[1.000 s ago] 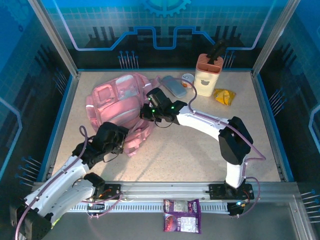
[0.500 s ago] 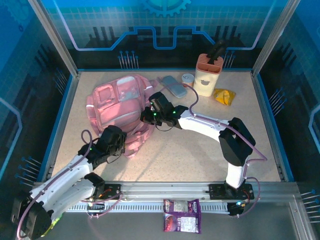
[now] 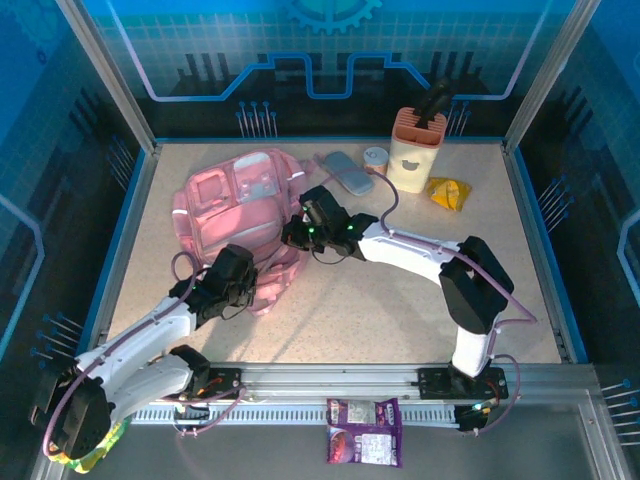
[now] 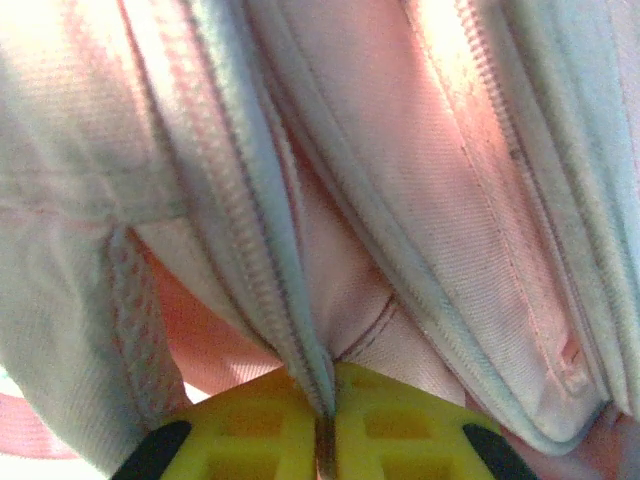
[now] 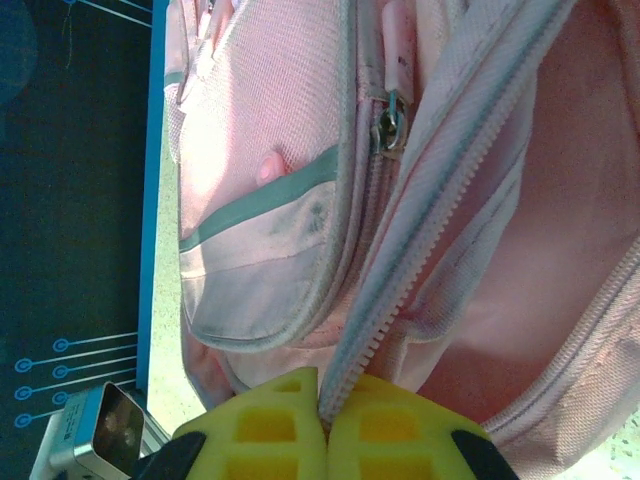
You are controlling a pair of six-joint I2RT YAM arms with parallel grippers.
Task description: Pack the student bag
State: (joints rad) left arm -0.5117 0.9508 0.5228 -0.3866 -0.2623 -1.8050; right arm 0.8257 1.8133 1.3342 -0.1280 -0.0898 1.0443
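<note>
One pink student bag (image 3: 235, 200) lies at 10 o'clock on the table (image 3: 380, 310). Two grippers are at it: the left gripper (image 4: 325, 445) and the right gripper (image 5: 325, 420). Toward 1 o'clock are one grey case (image 3: 346, 172), one small round tin (image 3: 376, 158), one cream holder (image 3: 415, 155) and one yellow packet (image 3: 449, 192). One purple packet (image 3: 364, 432) lies at 6 o'clock.

Top external: fixed high behind arm bases, looks down and forward across whole table (image 3: 380, 310). Left wrist: very close, looks along left gripper (image 4: 325, 450) into student bag (image 4: 420, 200) fabric. Right wrist: equally close, along right gripper (image 5: 325, 425) at bag zipper. All three views share bag.
</note>
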